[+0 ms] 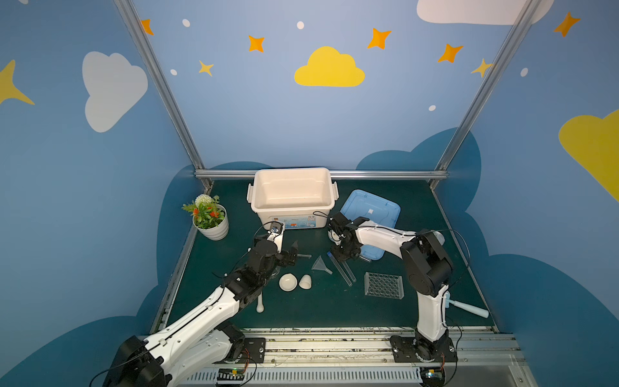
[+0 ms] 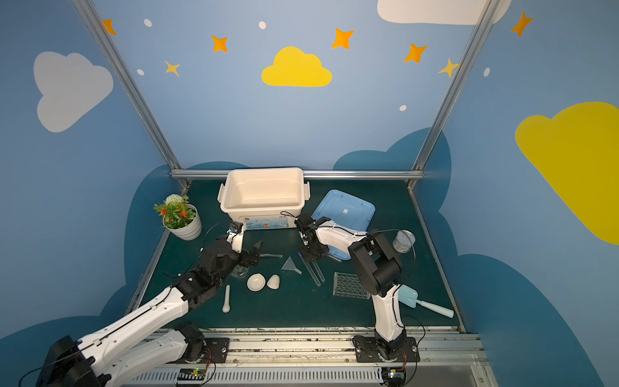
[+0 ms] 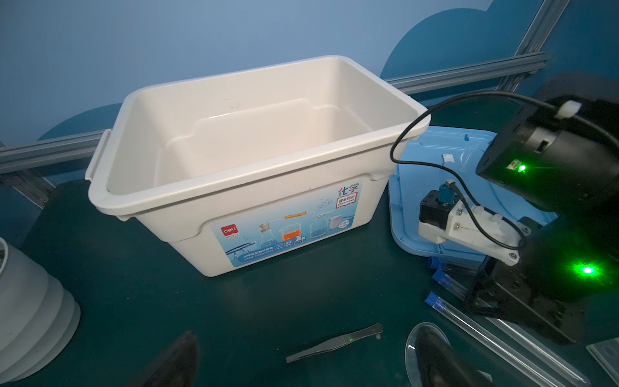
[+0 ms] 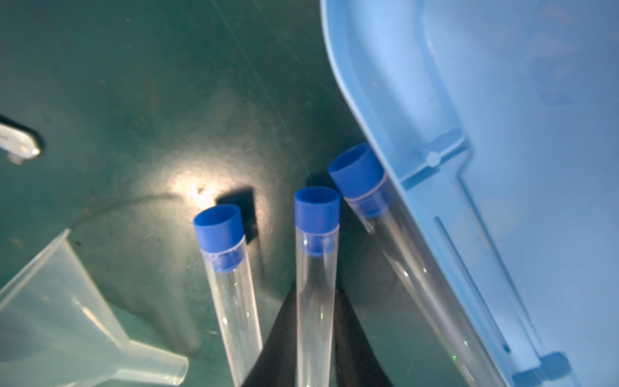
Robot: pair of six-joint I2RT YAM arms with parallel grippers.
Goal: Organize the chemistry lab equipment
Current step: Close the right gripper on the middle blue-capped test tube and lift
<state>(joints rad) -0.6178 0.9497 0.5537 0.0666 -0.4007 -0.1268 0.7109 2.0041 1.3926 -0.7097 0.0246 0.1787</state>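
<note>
Tube pickup is in hand: the right gripper [image 4: 315, 295] pinches the middle tube [image 4: 316, 234], lying on the mat [image 4: 134, 100] between two others beside the lid [image 4: 502, 134] (left gripper [image 3: 310, 331] gapes wide, holding nothing), so next, I judge, comes a gentle level lift toward the rack [image 1: 383, 284].

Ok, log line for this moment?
left jaws open, empty, by tweezers | right jaws shut on middle tube | bin empty, lid off
</note>
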